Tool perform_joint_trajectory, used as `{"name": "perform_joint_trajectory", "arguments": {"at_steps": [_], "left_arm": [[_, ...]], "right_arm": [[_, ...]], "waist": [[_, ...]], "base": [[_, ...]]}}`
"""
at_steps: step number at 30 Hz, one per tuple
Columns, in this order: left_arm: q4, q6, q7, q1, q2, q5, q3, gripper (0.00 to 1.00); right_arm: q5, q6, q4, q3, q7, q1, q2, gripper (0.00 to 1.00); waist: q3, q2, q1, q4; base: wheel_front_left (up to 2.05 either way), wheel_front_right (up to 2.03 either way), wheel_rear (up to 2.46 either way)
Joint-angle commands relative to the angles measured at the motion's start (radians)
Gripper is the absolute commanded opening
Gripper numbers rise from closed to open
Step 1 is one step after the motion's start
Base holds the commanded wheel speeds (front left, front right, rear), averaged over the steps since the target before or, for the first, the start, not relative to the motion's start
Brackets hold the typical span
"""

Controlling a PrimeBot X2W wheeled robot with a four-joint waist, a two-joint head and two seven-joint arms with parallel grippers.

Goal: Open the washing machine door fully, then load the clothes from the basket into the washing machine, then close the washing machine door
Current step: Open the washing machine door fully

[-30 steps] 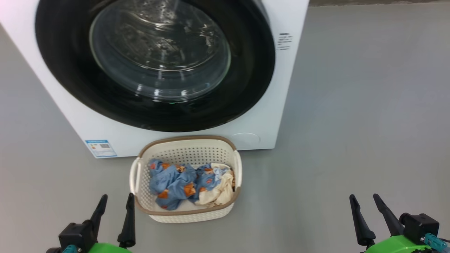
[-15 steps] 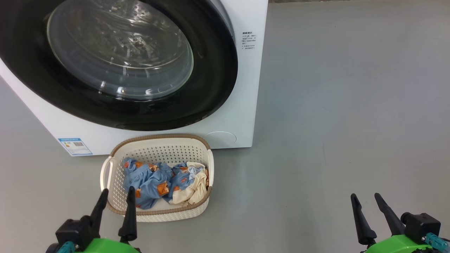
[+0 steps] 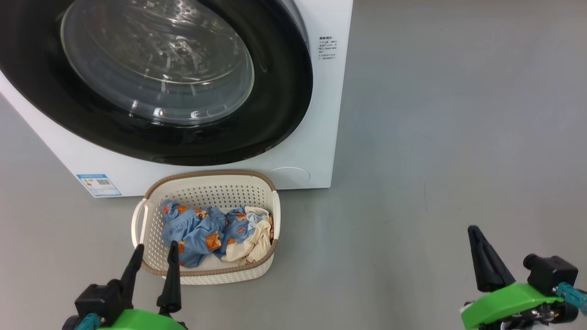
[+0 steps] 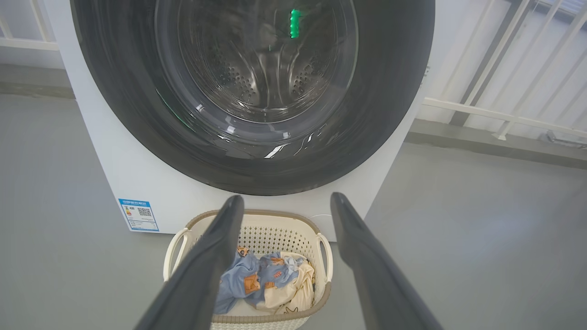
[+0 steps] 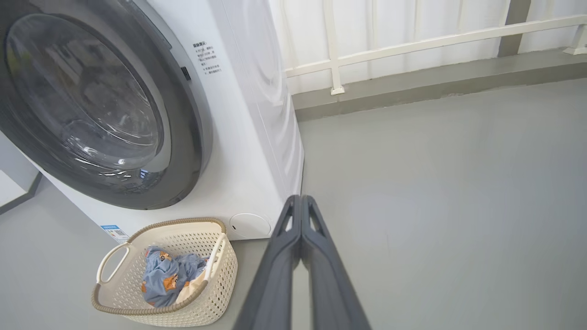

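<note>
The white washing machine (image 3: 316, 137) stands ahead with its round black door (image 3: 279, 110) closed flat against the front. Before it on the floor sits the cream basket (image 3: 151, 268), holding blue clothes with orange patches (image 3: 192, 231) and a cream cloth. My left gripper (image 3: 153, 252) is open at the basket's near left corner, fingers apart over its rim; its wrist view frames the basket (image 4: 323, 247) and door (image 4: 394, 91). Off to the right over bare floor, my right gripper (image 3: 474, 231) is shut on nothing, its fingers (image 5: 300, 201) pressed together, pointing near the machine's (image 5: 257, 114) lower right corner.
Grey floor (image 3: 435, 137) spreads wide to the right of the machine. A white railing (image 5: 412, 43) and a raised kerb run behind it. A round service flap (image 3: 289, 175) sits low on the machine's front.
The camera swung, shifting machine and basket leftward in view. My right gripper closed its fingers and rose slightly. The left gripper stayed open.
</note>
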Motion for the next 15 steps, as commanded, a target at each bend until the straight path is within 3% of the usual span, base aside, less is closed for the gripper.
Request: {"name": "perform_joint_trajectory", "arguments": {"at_steps": [1,15], "left_arm": [[-0.027,-0.002,-0.006,-0.033,0.012,-0.005,0.030,1.00],[-0.027,-0.002,-0.006,-0.044,0.004,-0.013,0.007,1.00]], "right_arm": [[0.015,0.002,-0.027,0.026,-0.012,-0.032,-0.001,0.00],[0.285,0.002,-0.117,0.037,-0.012,-0.278,0.036,0.00]], "waist": [[0.001,0.0000,0.0000,0.000],[0.017,0.0000,0.0000,0.017]], "base": [[0.00,0.00,0.00],[0.00,0.00,0.00]]}}
